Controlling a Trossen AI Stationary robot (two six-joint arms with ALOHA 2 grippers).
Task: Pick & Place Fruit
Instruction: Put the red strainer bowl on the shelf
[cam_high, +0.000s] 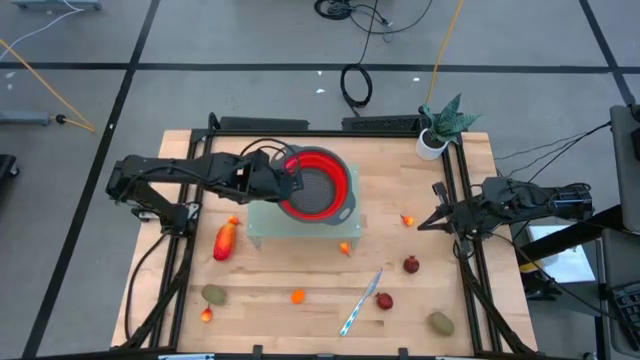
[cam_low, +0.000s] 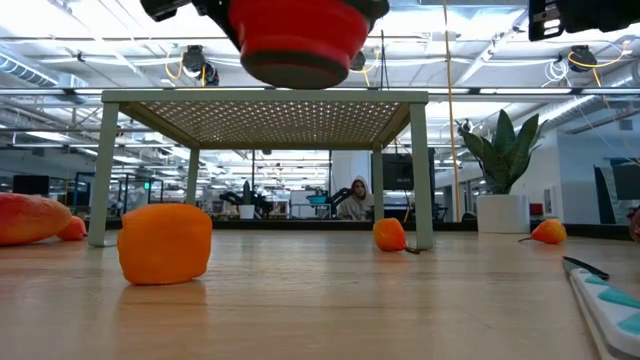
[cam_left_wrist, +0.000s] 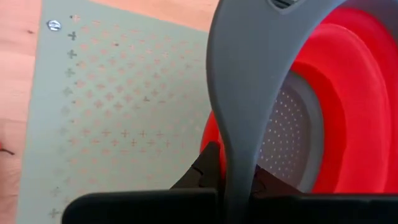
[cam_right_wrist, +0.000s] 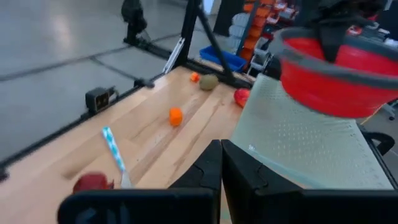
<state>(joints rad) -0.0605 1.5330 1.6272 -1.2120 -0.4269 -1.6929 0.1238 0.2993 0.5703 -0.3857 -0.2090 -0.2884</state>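
Observation:
The red collapsible bowl (cam_high: 318, 184) with a grey rim hangs in the air above a pale green perforated stand (cam_high: 262, 222); the low view shows the bowl (cam_low: 296, 40) clear of the stand top (cam_low: 265, 98). My left gripper (cam_high: 290, 183) is shut on the bowl's left side. Small toy fruits lie on the wooden table: a long red-orange one (cam_high: 226, 240), olive ones (cam_high: 213, 294) (cam_high: 440, 322), orange ones (cam_high: 297, 296) (cam_high: 344, 249) (cam_high: 407, 220), dark red ones (cam_high: 411, 264) (cam_high: 384, 301). My right gripper (cam_high: 432, 222) is shut and hovers near the table's right edge, touching nothing. My left gripper holds the red bowl by the grey handle band of its rim (cam_left_wrist: 235, 134), on the bowl's left side. The band runs between the two fingers (cam_left_wrist: 205, 167), pinched. The fingers come from the table's left. The bowl is lifted clear of the stand, roughly upright.
A slim silver-and-blue knife (cam_high: 360, 303) lies near the table's near edge, between the fruits. A potted plant (cam_high: 438, 130) stands at the far right corner. The stand's legs (cam_low: 421, 170) rise from the table's middle. Black frame rails run along the table's sides.

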